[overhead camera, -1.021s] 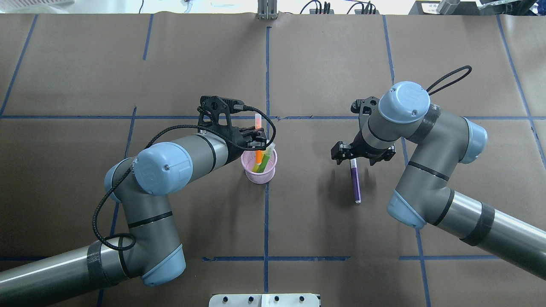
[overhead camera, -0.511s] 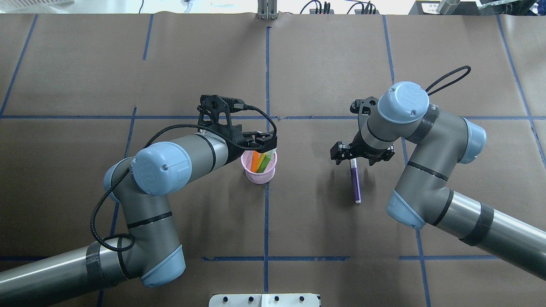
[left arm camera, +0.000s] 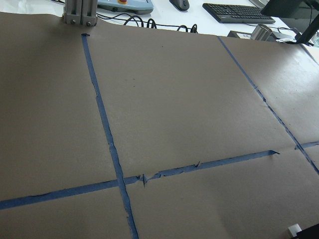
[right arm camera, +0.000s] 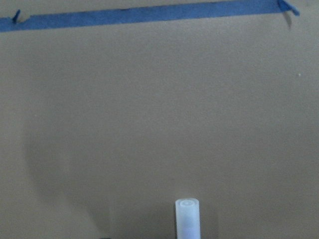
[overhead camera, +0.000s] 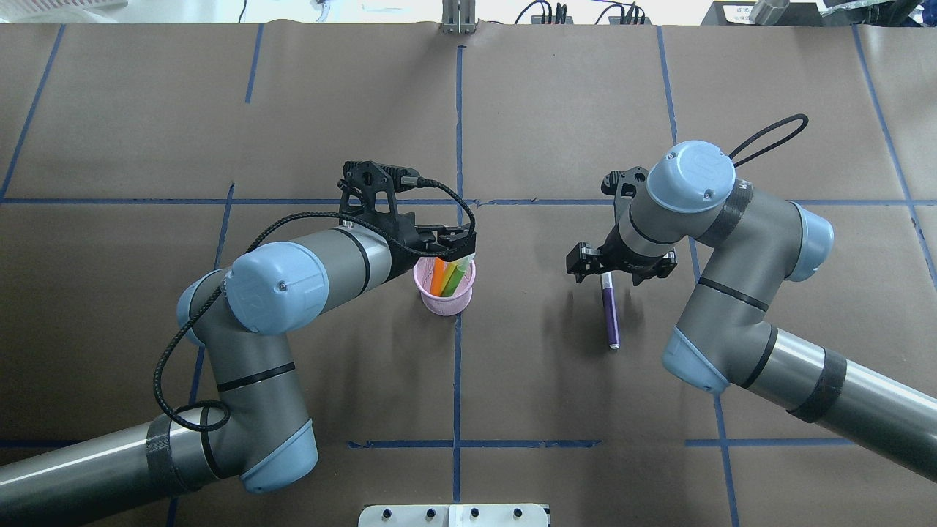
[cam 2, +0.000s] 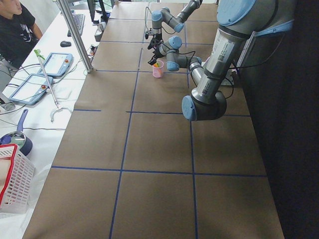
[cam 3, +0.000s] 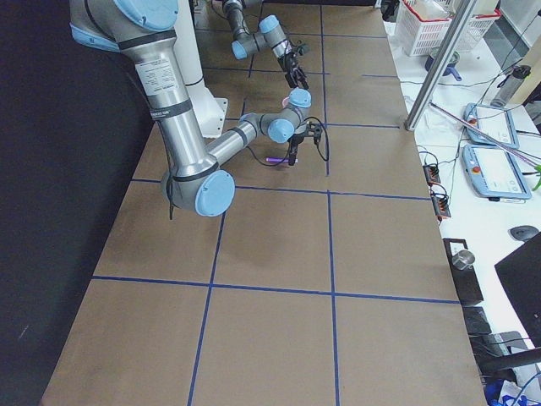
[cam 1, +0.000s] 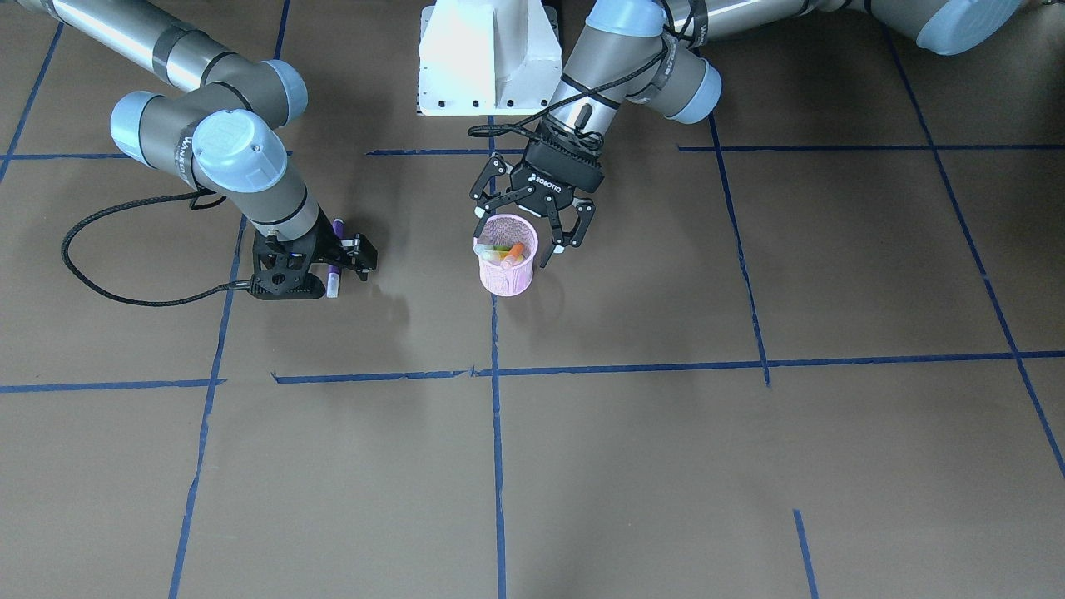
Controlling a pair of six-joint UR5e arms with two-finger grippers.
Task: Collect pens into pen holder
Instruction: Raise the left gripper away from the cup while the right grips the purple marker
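Note:
The pink mesh pen holder stands near the table's middle, with the orange pen and the green pen leaning inside it. My left gripper hangs open just above the holder's rim, its fingers spread to either side and holding nothing. The purple pen lies flat on the paper to the right. My right gripper is low and open, straddling the pen's far cap end without closing on it. That pale cap shows at the bottom of the right wrist view.
Blue tape lines cross the brown paper. The white robot base sits on my side of the holder. A black cable loop trails from the right wrist. A person and a basket are beyond the table's far edge.
My left gripper held the orange pen upright above the holder, then let it go; the pen dropped in beside the green one. The right arm has barely shifted.

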